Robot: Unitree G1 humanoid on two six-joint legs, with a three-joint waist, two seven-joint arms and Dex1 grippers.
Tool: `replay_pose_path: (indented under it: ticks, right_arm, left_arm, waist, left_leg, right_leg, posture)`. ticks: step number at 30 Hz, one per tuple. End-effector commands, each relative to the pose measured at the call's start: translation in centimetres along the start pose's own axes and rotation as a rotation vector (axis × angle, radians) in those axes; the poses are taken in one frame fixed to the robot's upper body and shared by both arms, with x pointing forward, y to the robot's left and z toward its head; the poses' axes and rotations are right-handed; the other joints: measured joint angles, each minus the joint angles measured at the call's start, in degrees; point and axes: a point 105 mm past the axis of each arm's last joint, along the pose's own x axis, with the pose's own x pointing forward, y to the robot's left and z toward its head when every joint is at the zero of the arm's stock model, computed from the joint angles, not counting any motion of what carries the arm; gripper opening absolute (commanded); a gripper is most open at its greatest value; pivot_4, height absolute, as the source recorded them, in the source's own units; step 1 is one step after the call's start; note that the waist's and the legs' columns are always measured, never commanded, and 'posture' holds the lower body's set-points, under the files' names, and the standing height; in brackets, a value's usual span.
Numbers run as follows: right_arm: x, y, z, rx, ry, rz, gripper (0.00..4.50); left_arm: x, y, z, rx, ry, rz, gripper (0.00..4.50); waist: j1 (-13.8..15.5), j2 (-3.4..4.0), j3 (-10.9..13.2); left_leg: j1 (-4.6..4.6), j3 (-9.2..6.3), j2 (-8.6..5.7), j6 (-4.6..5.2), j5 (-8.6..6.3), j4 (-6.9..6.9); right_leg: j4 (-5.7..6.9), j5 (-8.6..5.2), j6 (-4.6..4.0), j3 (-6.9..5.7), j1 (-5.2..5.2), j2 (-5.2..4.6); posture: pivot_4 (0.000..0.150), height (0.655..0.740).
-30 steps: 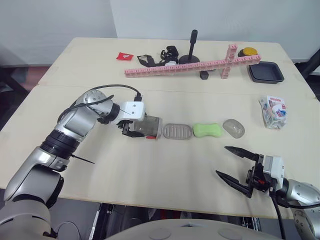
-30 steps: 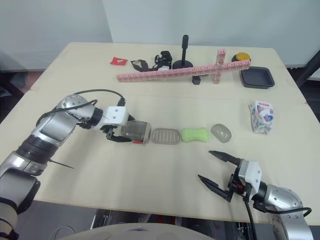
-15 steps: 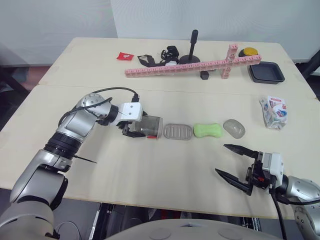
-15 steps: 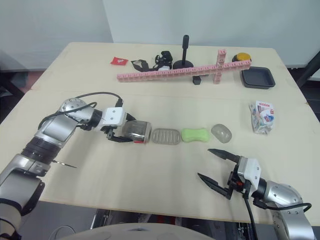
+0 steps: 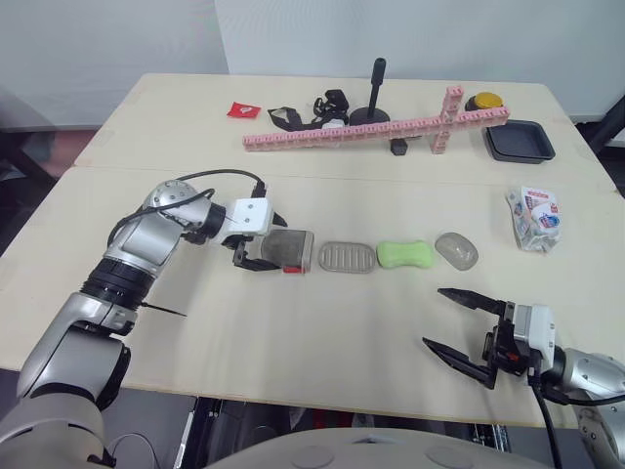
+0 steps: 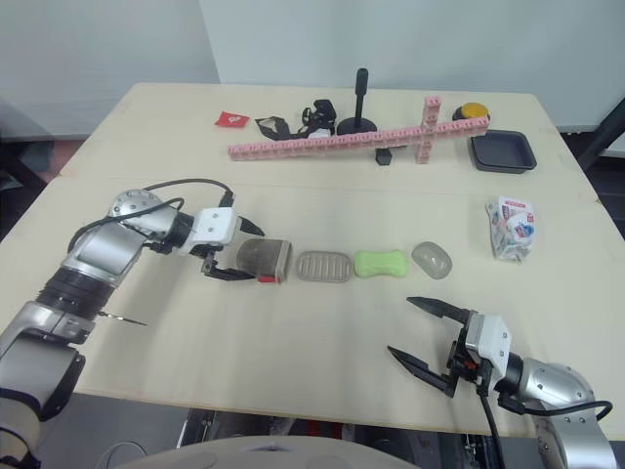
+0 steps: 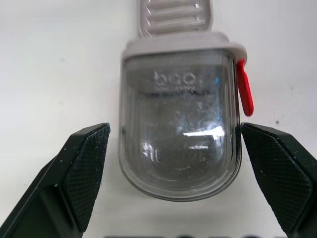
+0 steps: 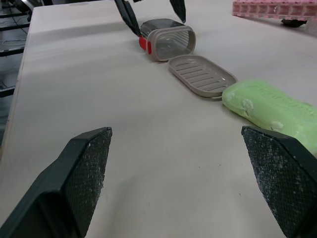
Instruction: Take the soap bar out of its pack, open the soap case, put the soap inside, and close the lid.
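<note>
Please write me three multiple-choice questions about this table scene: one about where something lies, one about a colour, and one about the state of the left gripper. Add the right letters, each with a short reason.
1. What lies between the grey tray and the small clear lid?
A. the green soap
B. a spoon
C. a cup

2. Which colour is the latch on the clear case?
A. blue
B. red
C. yellow

3. How is the left gripper?
A. shut on the soap
B. shut with nothing in it
C. open, one finger on each side of the case

Answers:
1 A, the soap lies in the row between those two.
2 B, the left wrist view shows a red tab at the side of the case.
3 C, a gap shows between one finger and the case.
</note>
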Motion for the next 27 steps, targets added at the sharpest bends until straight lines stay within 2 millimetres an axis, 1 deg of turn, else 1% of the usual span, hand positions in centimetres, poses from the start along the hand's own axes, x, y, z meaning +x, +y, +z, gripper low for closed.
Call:
replay_pose_path:
  ticks: [1, 3, 4, 7, 9, 11, 13, 16, 19, 22, 25, 27]
  right_arm:
    - [-0.1, -0.2, 1.6, -0.126, -0.008, 0.077, 4.50]
    - [1.0, -1.3, 2.3, -0.143, -0.012, 0.088, 4.50]
    - [1.6, -2.1, 3.0, -0.156, -0.017, 0.084, 4.50]
    - [2.9, -3.7, 4.6, -0.208, 0.016, 0.125, 4.50]
    - [3.7, -4.7, 5.1, -0.228, 0.076, 0.156, 4.50]
    - [4.9, -5.8, 5.6, -0.234, 0.149, 0.184, 4.50]
    - [5.7, -6.4, 5.6, -0.234, 0.215, 0.221, 4.50]
    - [6.7, -6.7, 5.6, -0.242, 0.299, 0.297, 4.50]
    - [8.0, -7.4, 4.9, -0.264, 0.385, 0.345, 4.50]
    - [9.6, -8.1, 4.5, -0.308, 0.458, 0.374, 4.50]
    - [10.7, -8.0, 4.5, -0.324, 0.494, 0.411, 4.50]
    - [11.2, -7.7, 4.4, -0.335, 0.508, 0.429, 4.50]
  left_arm:
    - [-2.0, 0.3, 1.3, 0.033, -0.090, 0.044, 4.49]
    - [-2.9, 0.5, 2.2, 0.025, -0.169, 0.081, 4.49]
    - [-3.3, 0.5, 2.4, 0.024, -0.202, 0.102, 4.49]
    - [-4.3, 0.1, 2.7, -0.025, -0.292, 0.168, 4.49]
    - [-4.8, -0.5, 2.5, -0.080, -0.341, 0.220, 4.49]
    - [-5.3, -1.6, 1.6, -0.170, -0.373, 0.274, 4.49]
    - [-5.6, -2.6, 0.8, -0.238, -0.383, 0.307, 4.49]
    - [-5.6, -4.4, -0.2, -0.273, -0.365, 0.331, 4.49]
    - [-5.8, -5.6, -0.6, -0.350, -0.397, 0.410, 4.49]
    - [-5.4, -7.4, -1.0, -0.375, -0.387, 0.432, 4.49]
    - [-5.3, -8.7, -1.3, -0.400, -0.381, 0.439, 4.49]
    - [-5.2, -9.5, -1.1, -0.404, -0.387, 0.416, 4.49]
  waist:
    - [-0.13, 0.00, 0.00]
    - [-0.46, -0.01, 0.01]
    - [-0.63, -0.01, 0.01]
    - [-1.29, 0.02, -0.01]
    - [-1.38, 0.03, -0.01]
    - [-1.53, 0.02, -0.01]
    - [-1.46, 0.01, -0.01]
    - [-1.15, 0.00, 0.00]
    - [-1.03, -0.02, 0.01]
    - [-1.32, -0.02, 0.01]
    - [-1.28, -0.02, 0.02]
    - [-1.09, -0.02, 0.02]
  left_leg:
    - [0.00, 0.00, 0.00, 0.00, 0.00, 0.00]
    - [0.00, 0.00, 0.00, 0.01, 0.00, 0.00]
    - [0.01, 0.00, 0.01, 0.02, 0.01, 0.00]
    - [0.03, 0.00, 0.00, 0.07, 0.04, 0.00]
    - [0.03, -0.01, 0.00, 0.08, 0.04, -0.02]
    - [0.02, -0.02, 0.01, 0.10, 0.03, -0.07]
    - [0.01, -0.03, 0.02, 0.10, 0.02, -0.08]
    - [-0.01, -0.09, 0.04, 0.10, 0.03, -0.08]
    - [-0.02, -0.11, 0.03, 0.10, 0.03, -0.06]
    - [-0.04, -0.10, 0.03, 0.10, 0.03, 0.00]
    - [-0.02, -0.07, 0.07, 0.11, 0.03, -0.01]
    - [-0.01, -0.07, 0.10, 0.11, 0.03, -0.02]
  right_leg:
    - [0.00, 0.00, 0.00, 0.00, 0.00, 0.00]
    - [0.00, 0.00, 0.00, -0.01, 0.00, 0.00]
    - [0.01, 0.00, 0.00, -0.01, 0.00, 0.00]
    - [0.04, 0.00, 0.00, -0.01, 0.00, 0.00]
    - [0.04, 0.00, 0.00, -0.04, 0.01, 0.00]
    - [0.04, 0.01, 0.01, -0.08, 0.00, 0.01]
    - [0.03, 0.01, 0.01, -0.13, 0.00, 0.02]
    - [0.01, 0.00, 0.01, -0.24, 0.00, 0.01]
    - [-0.02, 0.00, 0.00, -0.31, 0.04, -0.01]
    - [-0.03, 0.00, -0.01, -0.32, 0.06, -0.03]
    - [-0.02, -0.01, -0.01, -0.33, 0.05, -0.01]
    - [-0.02, -0.01, -0.01, -0.34, 0.04, 0.01]
  posture:
    - [0.150, 0.7330]
    - [0.150, 0.7330]
    - [0.150, 0.7330]
    - [0.150, 0.7330]
    - [0.150, 0.7330]
    - [0.150, 0.7330]
    - [0.150, 0.7330]
    - [0.150, 0.7330]
    - [0.150, 0.7330]
    - [0.150, 0.7330]
    - [0.150, 0.7330]
    - [0.150, 0.7330]
